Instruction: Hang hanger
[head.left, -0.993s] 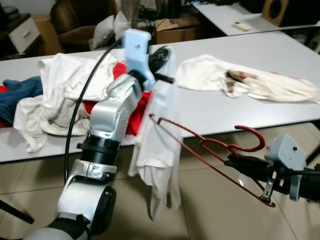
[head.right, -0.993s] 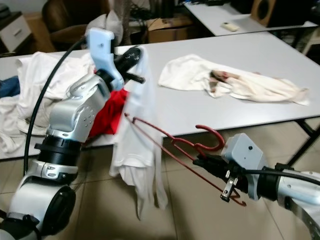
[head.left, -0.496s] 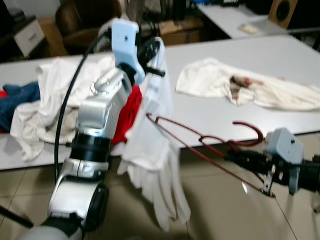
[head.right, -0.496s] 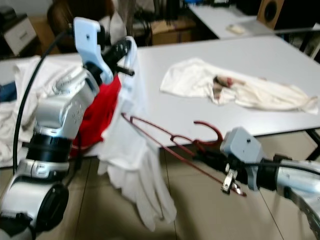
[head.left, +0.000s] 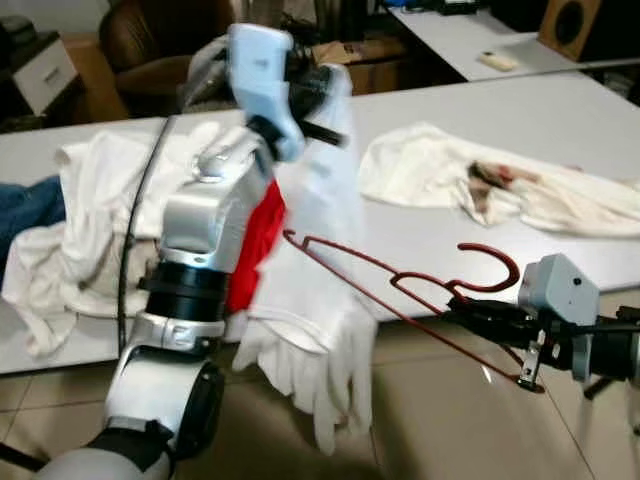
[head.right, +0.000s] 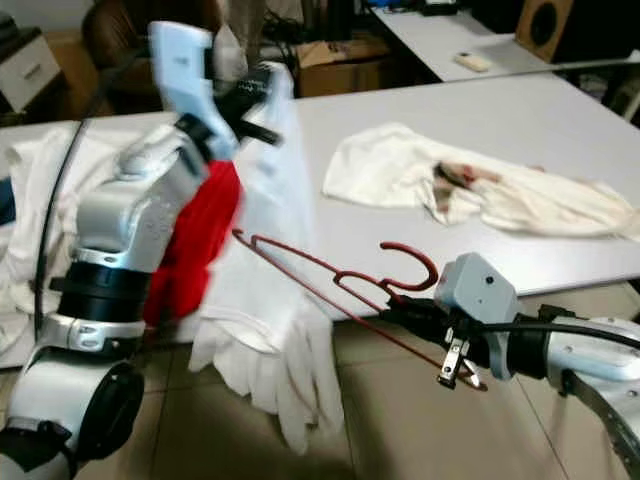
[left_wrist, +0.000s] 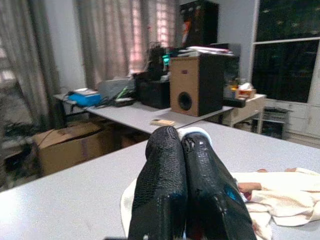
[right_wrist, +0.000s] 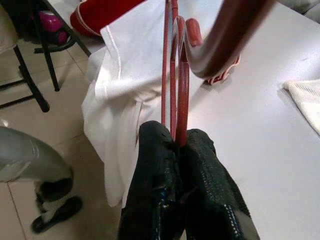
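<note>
Halfway at best: my left pincer (head.left: 322, 108) is pinched on the white shirt (head.left: 315, 290) held up beside the worktop (head.left: 420, 235), my right pincer (head.right: 400, 312) clamps the red hanger (head.left: 400, 285), whose tip isn't inside the shirt yet.

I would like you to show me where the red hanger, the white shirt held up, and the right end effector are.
red hanger (head.left: 345, 262): left eye view, on its upper wire arm.
white shirt (head.left: 318, 225): left eye view, on the hanging cloth.
right end effector (head.left: 470, 313): left eye view, at the fingertips.
</note>
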